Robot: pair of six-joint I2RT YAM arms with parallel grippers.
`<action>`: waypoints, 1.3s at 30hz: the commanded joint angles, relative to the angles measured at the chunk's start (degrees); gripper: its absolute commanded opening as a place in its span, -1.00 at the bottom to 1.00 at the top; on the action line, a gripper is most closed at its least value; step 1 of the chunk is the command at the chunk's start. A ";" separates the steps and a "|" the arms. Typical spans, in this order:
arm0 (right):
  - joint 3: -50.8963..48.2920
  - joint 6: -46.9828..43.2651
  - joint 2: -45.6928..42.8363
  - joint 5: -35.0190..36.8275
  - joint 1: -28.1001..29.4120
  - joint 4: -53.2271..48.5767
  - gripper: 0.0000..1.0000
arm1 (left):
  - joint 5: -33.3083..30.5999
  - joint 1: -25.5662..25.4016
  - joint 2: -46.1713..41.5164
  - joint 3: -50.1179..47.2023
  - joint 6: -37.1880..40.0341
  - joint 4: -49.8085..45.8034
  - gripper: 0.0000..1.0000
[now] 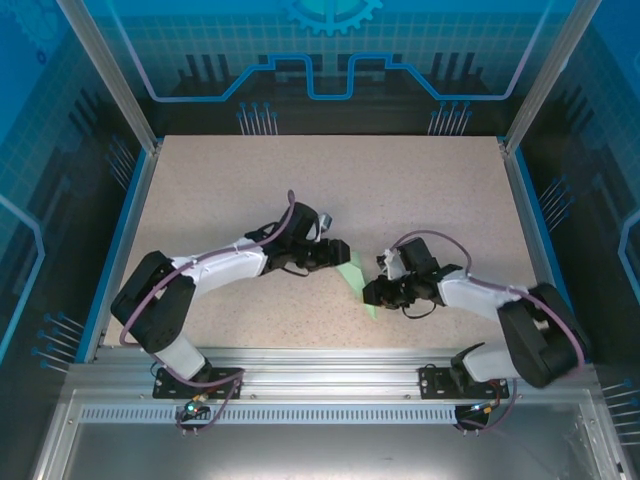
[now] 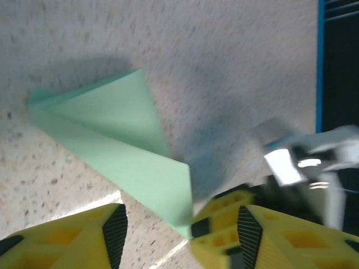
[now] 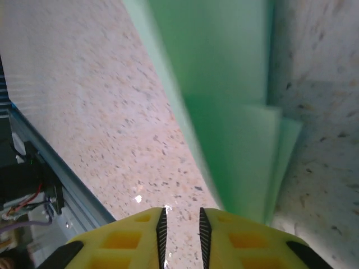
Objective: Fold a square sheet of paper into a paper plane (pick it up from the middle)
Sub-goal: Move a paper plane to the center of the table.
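Note:
The paper plane (image 1: pixel 354 277) lies on the table as a slim mint-green dart between my two grippers. In the left wrist view the paper plane (image 2: pixel 123 151) has its pointed nose at the left and one flap raised; its blunt tail reaches down between the yellow fingers. My left gripper (image 2: pixel 176 227) stands open and wide well above the table, gripping nothing. My left gripper (image 1: pixel 338 255) sits at the plane's upper left. My right gripper (image 1: pixel 372 293) is at its lower right, its fingers (image 2: pixel 224 216) touching the tail end. In the right wrist view the right gripper (image 3: pixel 180 224) is open a narrow slit over bare table, the paper plane (image 3: pixel 224 84) just right of it.
The speckled beige table (image 1: pixel 400 190) has a blue border (image 2: pixel 321 56) at its sides. An aluminium rail (image 1: pixel 320 365) with the arm bases runs along the near edge, close to the right gripper's left side (image 3: pixel 50 168). Both arms lean in toward the table's middle.

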 commanded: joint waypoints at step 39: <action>9.35 -9.00 7.18 4.90 -0.05 -5.88 0.14 | -12.59 -8.15 1.28 -5.67 -12.85 -5.55 -0.66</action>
